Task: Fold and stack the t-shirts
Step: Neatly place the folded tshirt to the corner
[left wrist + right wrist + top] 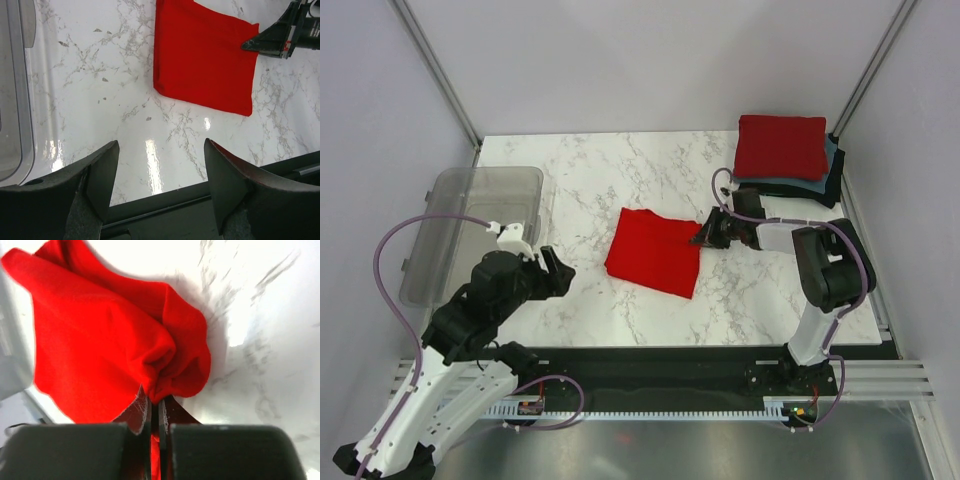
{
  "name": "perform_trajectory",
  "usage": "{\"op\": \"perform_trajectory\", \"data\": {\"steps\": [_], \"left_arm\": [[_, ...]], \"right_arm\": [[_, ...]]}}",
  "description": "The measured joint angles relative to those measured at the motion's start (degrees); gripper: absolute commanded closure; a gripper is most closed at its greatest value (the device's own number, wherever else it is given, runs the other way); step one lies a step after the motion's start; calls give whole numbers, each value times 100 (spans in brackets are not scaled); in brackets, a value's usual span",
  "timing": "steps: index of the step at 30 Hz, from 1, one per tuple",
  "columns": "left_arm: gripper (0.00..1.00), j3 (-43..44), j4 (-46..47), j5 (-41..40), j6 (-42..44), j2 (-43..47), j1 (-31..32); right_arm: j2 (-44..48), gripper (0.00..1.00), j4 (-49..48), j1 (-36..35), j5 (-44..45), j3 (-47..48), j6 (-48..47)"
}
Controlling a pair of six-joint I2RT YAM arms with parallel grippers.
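A folded bright red t-shirt point(655, 252) lies flat in the middle of the table point(590, 180), its right edge bunched up and pinched in the right end effector point(705, 235). In the far right corner a folded red tee point(780, 146) tops a grey-blue tee point(775, 186) and a black tee point(836, 178).

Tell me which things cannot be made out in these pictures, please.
Top view: the top red shirt hides most of the grey-blue shirt and black shirt.
Right wrist view: the gripped red shirt covers the tips of the right pincer; picture blurred.
Left wrist view: the frame edge cuts off the bin.
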State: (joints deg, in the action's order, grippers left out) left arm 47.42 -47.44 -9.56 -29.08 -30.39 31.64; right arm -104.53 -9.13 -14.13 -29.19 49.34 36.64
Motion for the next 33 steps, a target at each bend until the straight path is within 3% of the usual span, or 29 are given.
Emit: {"op": "perform_trajectory", "data": {"steps": [5,11,22,33], "left_arm": [[24,0,2,-61,0,127,0],[23,0,2,-83,0,166,0],[24,-2,2,-81,0,70,-129],[24,-2,2,-39,0,-251,-361]], "right_arm": [[11,100,1711,72,575,1554,-953],[15,100,2889,210,1528,3445,-1921],[-597,100,4013,579,2756,5532,-2900],[-986,100,4666,855,2968,7235,-3606]]}}
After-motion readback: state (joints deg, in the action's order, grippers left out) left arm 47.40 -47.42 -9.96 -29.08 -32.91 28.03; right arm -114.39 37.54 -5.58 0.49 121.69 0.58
